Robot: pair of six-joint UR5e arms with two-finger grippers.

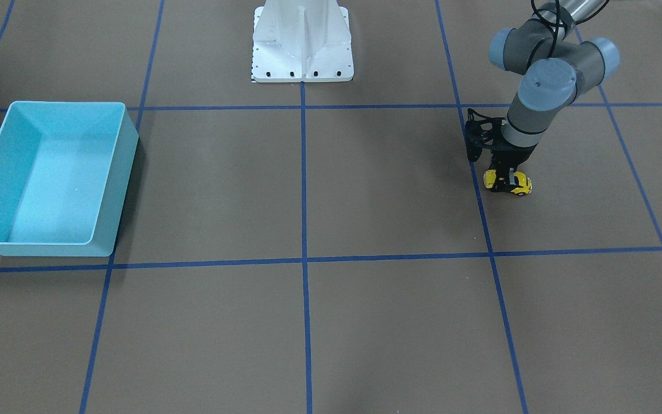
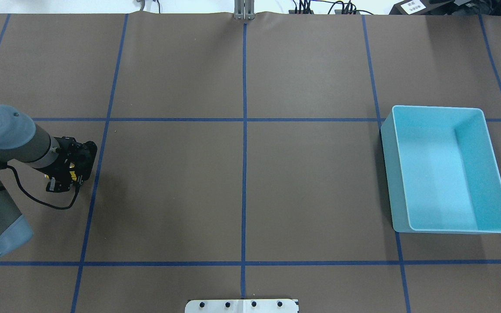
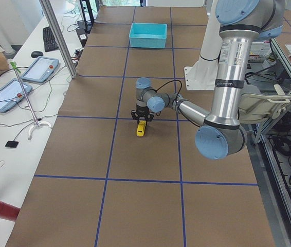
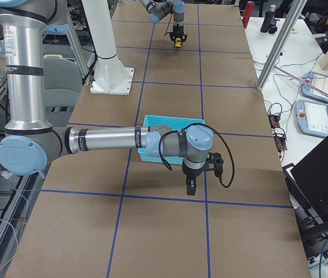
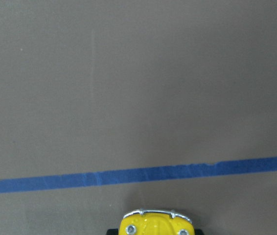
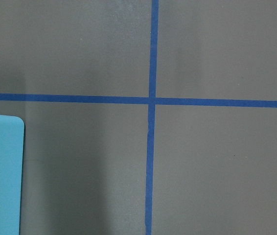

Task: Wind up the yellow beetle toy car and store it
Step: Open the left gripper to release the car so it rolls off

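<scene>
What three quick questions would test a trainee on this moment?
1. True or false: the yellow beetle toy car already lies in the light blue bin.
2. Which gripper is closed around the car? A: left gripper. B: right gripper. C: neither.
3. Fill in: the bin holds ___.

Key: 1 false, the car is across the table from the bin. 2 A. 3 nothing.
</scene>
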